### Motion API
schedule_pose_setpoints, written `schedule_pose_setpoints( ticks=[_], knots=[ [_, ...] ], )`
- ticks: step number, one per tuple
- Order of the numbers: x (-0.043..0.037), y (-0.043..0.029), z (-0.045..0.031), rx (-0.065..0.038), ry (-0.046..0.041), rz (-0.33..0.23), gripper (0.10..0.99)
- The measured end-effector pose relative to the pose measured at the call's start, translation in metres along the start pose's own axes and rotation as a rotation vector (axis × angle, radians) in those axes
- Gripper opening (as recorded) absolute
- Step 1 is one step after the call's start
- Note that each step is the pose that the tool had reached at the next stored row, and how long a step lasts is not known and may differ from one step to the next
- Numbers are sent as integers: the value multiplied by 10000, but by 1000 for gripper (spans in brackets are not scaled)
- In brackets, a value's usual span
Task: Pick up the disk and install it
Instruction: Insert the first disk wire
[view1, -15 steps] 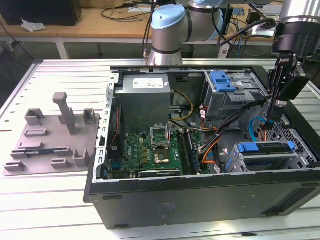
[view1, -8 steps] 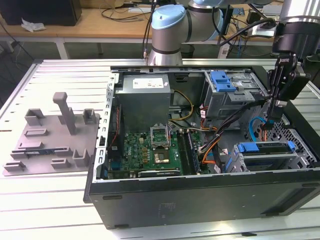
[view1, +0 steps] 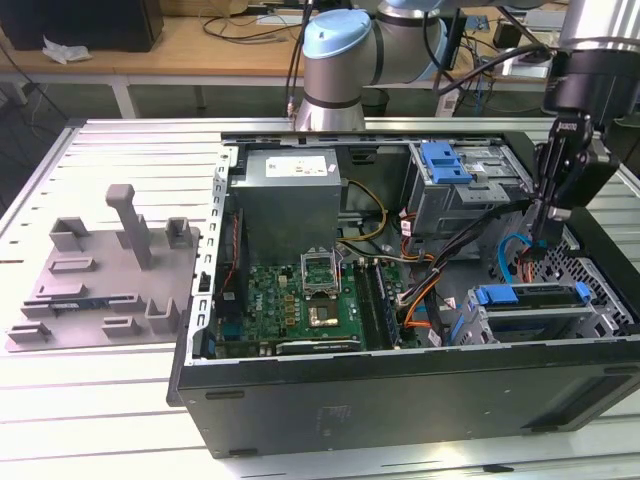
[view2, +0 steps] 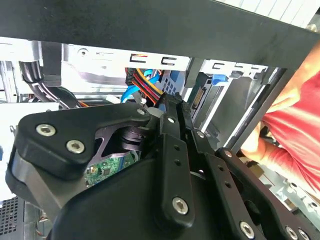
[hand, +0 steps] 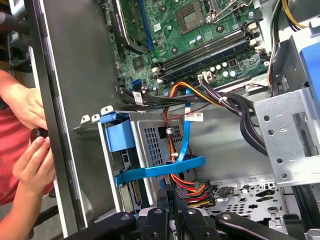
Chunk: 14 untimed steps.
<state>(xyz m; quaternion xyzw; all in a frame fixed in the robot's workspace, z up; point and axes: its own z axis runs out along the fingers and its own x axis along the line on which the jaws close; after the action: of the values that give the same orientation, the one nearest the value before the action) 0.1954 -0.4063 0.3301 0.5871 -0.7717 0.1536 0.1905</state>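
The disk (view1: 540, 296) looks like a flat silver slab with blue edges, lying in the top of the grey drive cage (view1: 530, 322) at the case's corner, on the exterior view's right. My gripper (view1: 534, 252) hangs just above the far end of that cage, fingers pointing down and shut, with nothing visible between them. In the first wrist view the gripper (hand: 168, 194) sits by the cage's (hand: 150, 145) cabled end, beside a blue data cable (hand: 165, 167) and red-yellow power wires (hand: 192, 190). The second wrist view shows the gripper (view2: 172, 107) near a power connector (view2: 145, 89).
The open computer case (view1: 400, 400) lies on a slatted metal table, with the motherboard (view1: 300, 300) and power supply (view1: 290, 195) inside. A second cage (view1: 455, 185) with a blue part stands at the back. A grey fixture (view1: 110, 270) lies to the exterior view's left. A person's hands (hand: 32, 150) are at the case wall.
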Motion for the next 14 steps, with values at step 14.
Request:
schedule_pose_setpoints(
  ticks=[14],
  knots=[
    [317,-37,85,69,-630,-251,165]
  ],
)
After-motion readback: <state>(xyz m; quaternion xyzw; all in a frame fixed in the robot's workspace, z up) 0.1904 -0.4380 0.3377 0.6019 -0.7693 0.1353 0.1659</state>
